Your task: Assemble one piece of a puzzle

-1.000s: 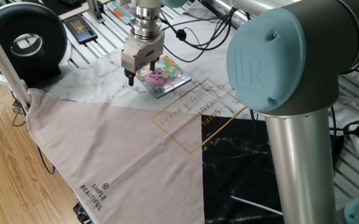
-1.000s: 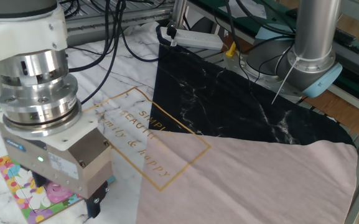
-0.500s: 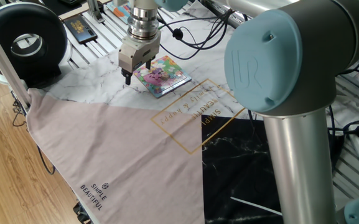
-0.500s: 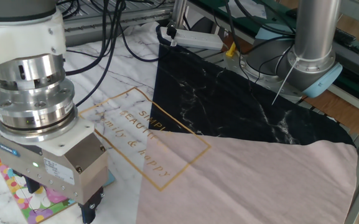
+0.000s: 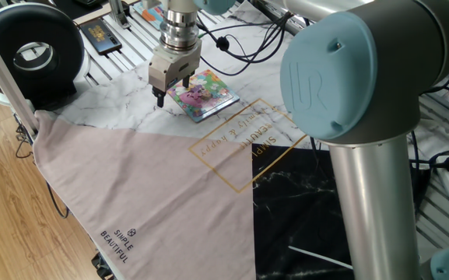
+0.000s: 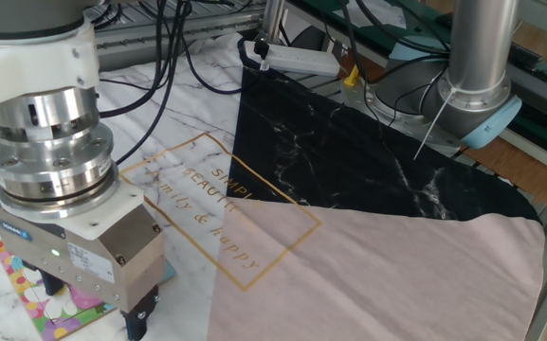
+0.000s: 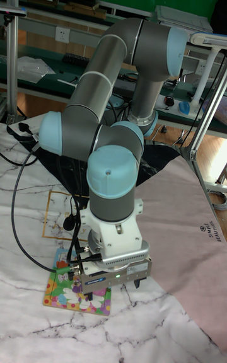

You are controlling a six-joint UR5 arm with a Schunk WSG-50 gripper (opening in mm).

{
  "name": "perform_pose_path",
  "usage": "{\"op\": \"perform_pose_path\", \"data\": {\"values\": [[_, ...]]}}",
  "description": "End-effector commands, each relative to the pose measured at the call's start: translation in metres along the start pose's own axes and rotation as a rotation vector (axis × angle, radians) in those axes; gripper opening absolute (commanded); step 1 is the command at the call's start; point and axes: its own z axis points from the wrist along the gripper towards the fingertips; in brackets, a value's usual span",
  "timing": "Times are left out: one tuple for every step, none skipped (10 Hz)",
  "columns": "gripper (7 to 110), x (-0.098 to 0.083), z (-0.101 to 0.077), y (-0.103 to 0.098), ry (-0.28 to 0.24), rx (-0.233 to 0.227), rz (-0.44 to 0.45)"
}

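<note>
The puzzle (image 5: 209,95) is a small square board with a pink, yellow and green picture and a blue edge, lying on the marble part of the table. My gripper (image 5: 171,92) hangs low over its near-left corner, its fingers (image 5: 160,99) spread apart and open. In the other fixed view the gripper (image 6: 97,299) covers most of the puzzle (image 6: 19,273). The tall fixed view shows the gripper (image 7: 113,288) over the right side of the puzzle (image 7: 63,290). I cannot make out the piece as a separate thing; the spot under the gripper is hidden.
A pink-grey cloth (image 5: 131,179) with a gold-framed print (image 5: 243,140) and a black marbled part (image 5: 294,210) covers much of the table. A black round device (image 5: 33,50) stands at the far left. Cables (image 6: 173,66) and a power strip (image 6: 297,59) lie along the back.
Since a second ago the gripper has shifted a little toward the puzzle's corner, away from the board's middle. It has held still over the last half second.
</note>
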Motion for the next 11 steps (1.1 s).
{"op": "perform_pose_path", "data": {"values": [[88,0.0023,-0.0004,0.0004,0.003,-0.012,0.010],[88,0.0029,-0.0004,0.0004,0.004,-0.012,0.010],[88,0.0029,0.0001,0.0007,0.004,-0.014,0.012],[88,0.0033,0.0002,0.0007,0.005,-0.014,0.013],[88,0.0045,0.0001,0.0010,0.010,-0.015,0.017],[88,0.0059,0.0002,0.0014,0.016,-0.017,0.018],[88,0.0068,0.0004,0.0008,0.019,-0.015,0.020],[88,0.0076,0.0004,0.0006,0.023,-0.014,0.021],[88,0.0077,0.0004,0.0003,0.023,-0.013,0.021],[88,0.0084,0.0004,-0.0007,0.026,-0.009,0.022],[88,0.0092,0.0002,-0.0014,0.028,-0.006,0.022]]}}
